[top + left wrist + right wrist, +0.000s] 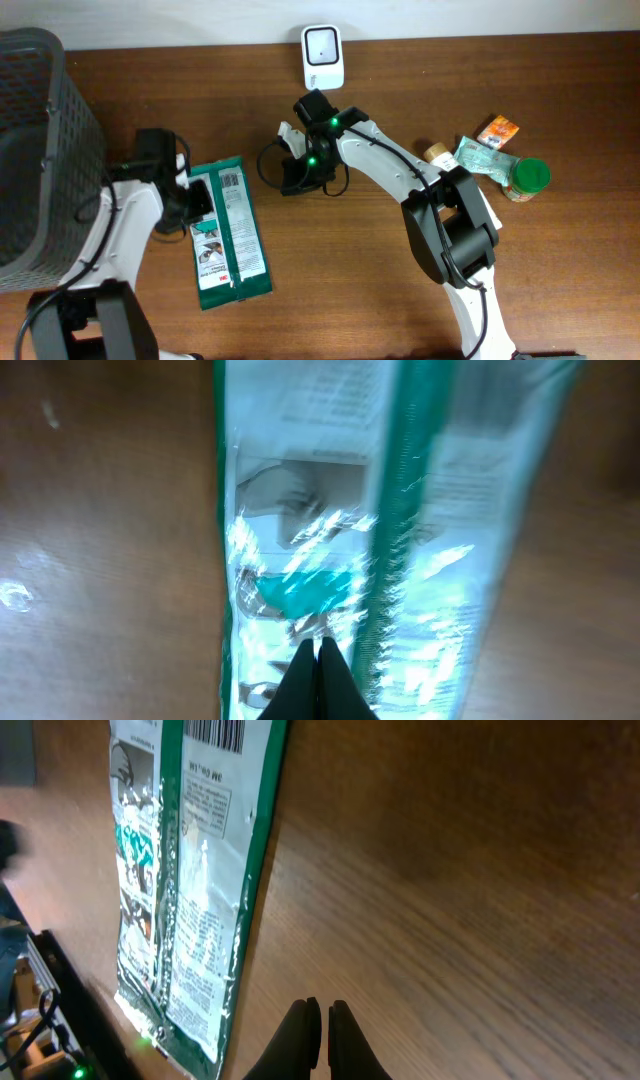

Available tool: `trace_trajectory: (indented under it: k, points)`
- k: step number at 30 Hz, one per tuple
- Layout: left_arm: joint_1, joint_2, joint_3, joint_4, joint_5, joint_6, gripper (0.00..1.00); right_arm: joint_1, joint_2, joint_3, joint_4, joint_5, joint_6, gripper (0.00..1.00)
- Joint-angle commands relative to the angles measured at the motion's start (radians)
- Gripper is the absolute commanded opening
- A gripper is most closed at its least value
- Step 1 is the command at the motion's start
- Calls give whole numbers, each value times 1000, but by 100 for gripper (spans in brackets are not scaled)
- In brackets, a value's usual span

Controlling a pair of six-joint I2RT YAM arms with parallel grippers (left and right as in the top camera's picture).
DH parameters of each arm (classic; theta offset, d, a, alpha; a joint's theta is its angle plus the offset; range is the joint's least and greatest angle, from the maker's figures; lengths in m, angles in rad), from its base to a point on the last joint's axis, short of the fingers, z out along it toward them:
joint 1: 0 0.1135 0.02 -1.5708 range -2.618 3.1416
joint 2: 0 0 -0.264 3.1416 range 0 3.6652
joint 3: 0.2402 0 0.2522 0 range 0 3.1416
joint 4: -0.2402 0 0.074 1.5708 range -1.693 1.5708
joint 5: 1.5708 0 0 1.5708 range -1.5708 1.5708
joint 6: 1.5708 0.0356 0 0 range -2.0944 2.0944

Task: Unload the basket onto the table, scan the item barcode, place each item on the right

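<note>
The item, a flat green-edged packet (232, 232), lies on the wooden table with its printed back up. Its barcode (232, 182) sits at the far end and also shows in the right wrist view (214, 732). At the packet's left edge my left gripper (196, 206) is shut, its fingertips (318, 647) pressed together on the shiny film of the packet (420, 510). My right gripper (292, 180) hangs shut and empty over bare wood, just right of the packet (190, 870); its tips (325, 1008) show only a hairline gap. The white scanner (323, 55) stands at the table's back edge.
A dark mesh basket (40, 150) fills the far left. At the right lie a green-lidded jar (526, 178), an orange packet (498, 131), a crumpled pale packet (482, 156) and a small bottle (437, 153). A black cable (268, 165) loops beside the right gripper.
</note>
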Motion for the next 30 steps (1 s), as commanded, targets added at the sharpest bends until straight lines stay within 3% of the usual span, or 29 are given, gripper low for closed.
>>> trace_trajectory:
  k: [1, 9, 17, 20, 22, 24, 29, 30]
  points:
    - [0, -6, -110, 80, -38, -61, 0, 2, -21, 14, 1, 3, -14, 5]
    - [-8, 25, -211, 234, -80, -80, 0, -34, -21, 14, -18, 2, -14, 17]
    - [-175, 117, -211, 462, 208, -69, 0, -47, -21, 2, -108, -10, -15, 20]
    - [-175, 117, -211, 468, 212, -69, 0, -61, -20, -84, -72, -56, -14, 49]
    - [-175, 120, -211, 468, 212, -69, 0, -77, -20, -136, -42, -70, 14, 51]
    - [-175, 143, -214, 468, 212, -69, 0, -92, -20, -202, 19, -71, 83, 54]
    - [-175, 196, -215, 476, 241, -76, 0, -39, -19, -444, 432, -286, 417, 50]
    - [-175, 196, -215, 476, 241, -76, 0, -20, -19, -451, 514, -321, 418, 50]
